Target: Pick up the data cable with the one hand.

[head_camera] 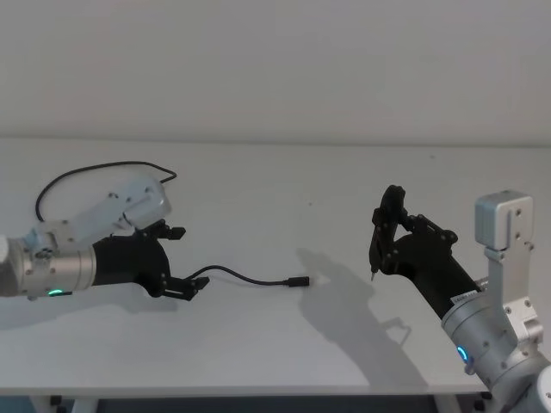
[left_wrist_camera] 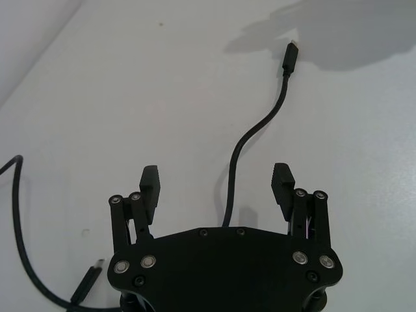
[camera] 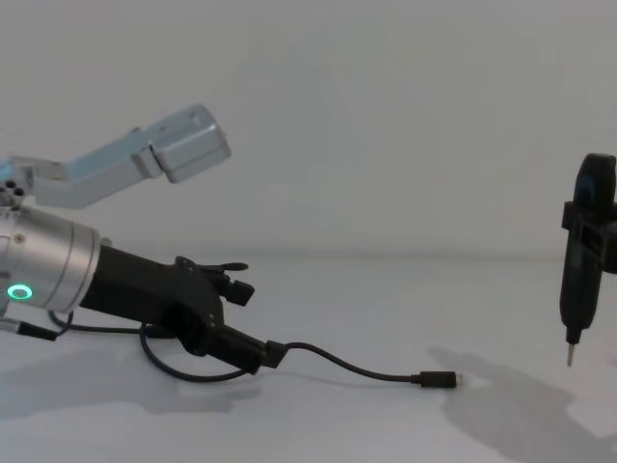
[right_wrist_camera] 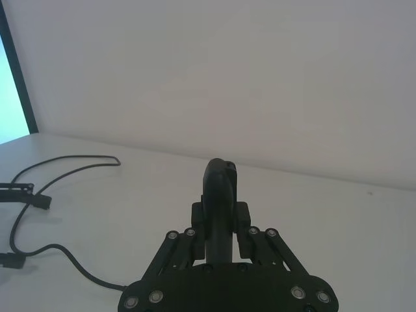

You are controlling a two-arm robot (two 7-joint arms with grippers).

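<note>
Noted left black two-jaw gripper (head_camera: 182,260) low on the white table (head_camera: 258,185), jaws wide astride the thin black data cable (left_wrist_camera: 244,140), which ran straight ahead of it toward the distant right gripper (head_camera: 385,228).

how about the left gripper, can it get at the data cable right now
Probably yes: the left gripper is open with the data cable running between its fingers, nothing in the way. The right gripper is parked apart.

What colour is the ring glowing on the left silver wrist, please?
Green: the glowing wrist ring shows best in chest view.
</note>
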